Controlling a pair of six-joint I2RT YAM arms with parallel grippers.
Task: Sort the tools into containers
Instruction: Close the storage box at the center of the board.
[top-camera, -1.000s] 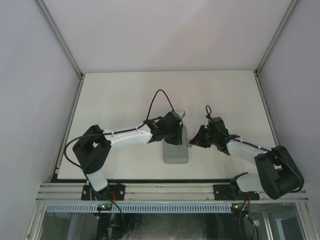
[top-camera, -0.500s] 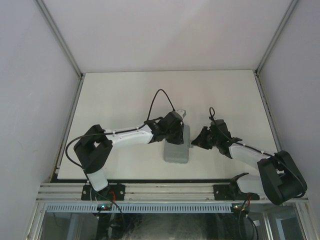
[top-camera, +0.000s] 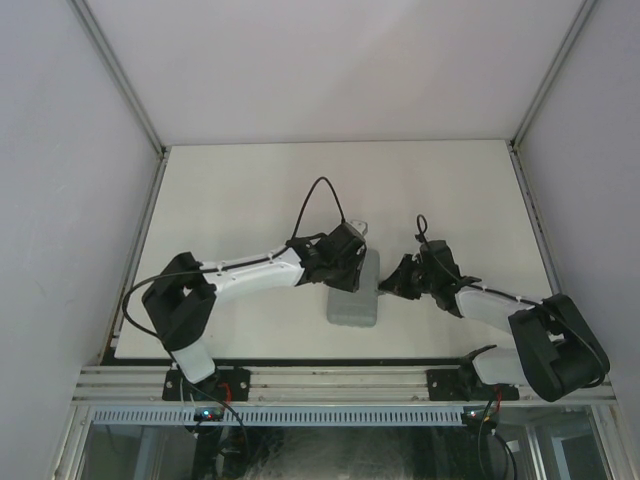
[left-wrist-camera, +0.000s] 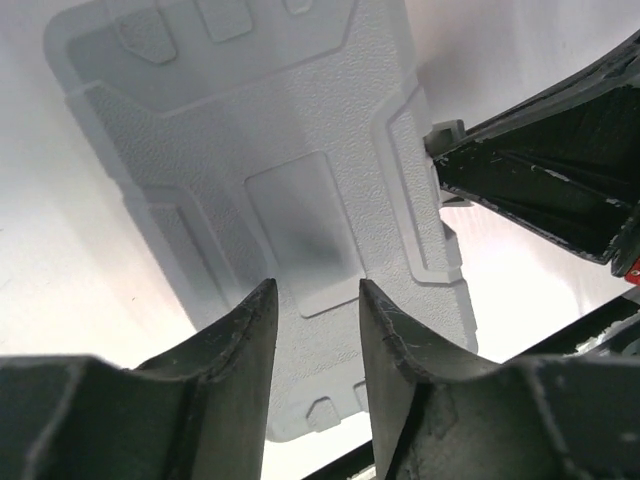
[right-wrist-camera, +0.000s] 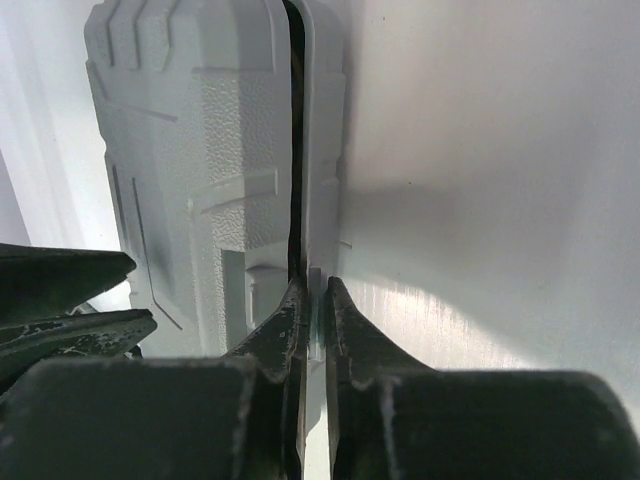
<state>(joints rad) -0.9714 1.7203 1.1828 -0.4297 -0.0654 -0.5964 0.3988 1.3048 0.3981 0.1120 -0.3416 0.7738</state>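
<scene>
The container, a grey plastic tool case (top-camera: 352, 302), lies on the white table between the two arms. Its two halves are nearly together, with a thin dark gap (right-wrist-camera: 296, 150) between them. No tools show in any view. My left gripper (left-wrist-camera: 315, 290) hovers over the textured lid (left-wrist-camera: 250, 130), open, with nothing between its fingers. My right gripper (right-wrist-camera: 315, 288) is at the case's right side, shut on the small latch tab sticking out there. In the top view the left gripper (top-camera: 350, 262) covers the case's far end and the right gripper (top-camera: 386, 285) touches its right edge.
The white table (top-camera: 240, 190) is walled by pale panels on three sides. An aluminium rail (top-camera: 340, 385) runs along the near edge at the arm bases. The right gripper's black body (left-wrist-camera: 545, 170) appears close beside the case in the left wrist view.
My left gripper's jaws have opened wider above the lid. The right gripper has edged left against the case's side and stayed shut. The case has hardly moved.
</scene>
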